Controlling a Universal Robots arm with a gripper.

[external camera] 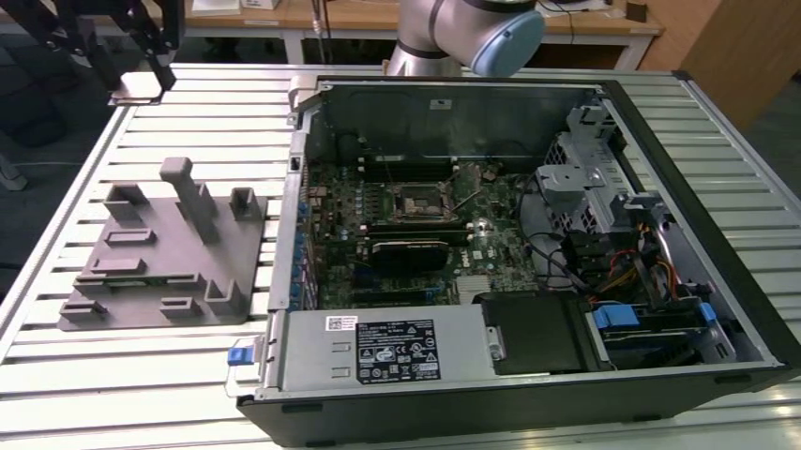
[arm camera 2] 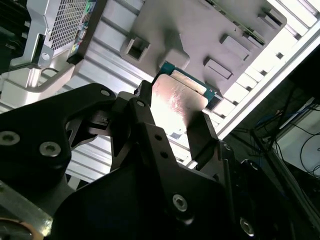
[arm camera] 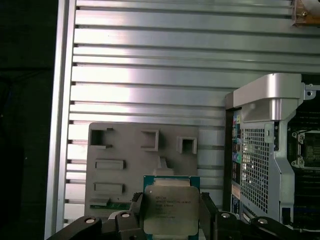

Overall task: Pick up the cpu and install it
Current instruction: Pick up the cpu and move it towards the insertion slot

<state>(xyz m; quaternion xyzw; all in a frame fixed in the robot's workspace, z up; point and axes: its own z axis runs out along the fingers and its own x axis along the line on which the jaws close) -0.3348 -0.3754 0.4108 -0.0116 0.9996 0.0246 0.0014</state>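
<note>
Here, the cpu [arm camera: 171, 210], a small flat square chip with a pale silver-grey metal top on a green board, sits between the two black fingers of my gripper [arm camera: 171, 214], which pinch it by two opposite edges. In the second wrist view the same chip [arm camera 2: 175, 97] shows as a bright metal face, with a finger of my gripper [arm camera 2: 175, 114] pressed against each side. I hold the chip in the air, clear of the large grey plastic tray with upright posts [arm camera: 135, 175], whose near edge lies directly beyond it in both wrist views [arm camera 2: 210, 25]. The tray rests flat on the ribbed aluminium table [arm camera: 150, 60]. Just beside the tray stands the open black-and-grey computer case [arm camera: 260, 150], with its perforated metal wall towards the tray.

In the exterior view the tray [external camera: 150, 258] lies on the table [external camera: 126, 375] at the exterior view's left, close beside the case [external camera: 738, 309]. Inside the case a green circuit board [external camera: 501, 248] carries a square metal-framed socket [external camera: 417, 200]. The silver and pale-blue joint of my arm [external camera: 482, 33] rises behind the case.
</note>
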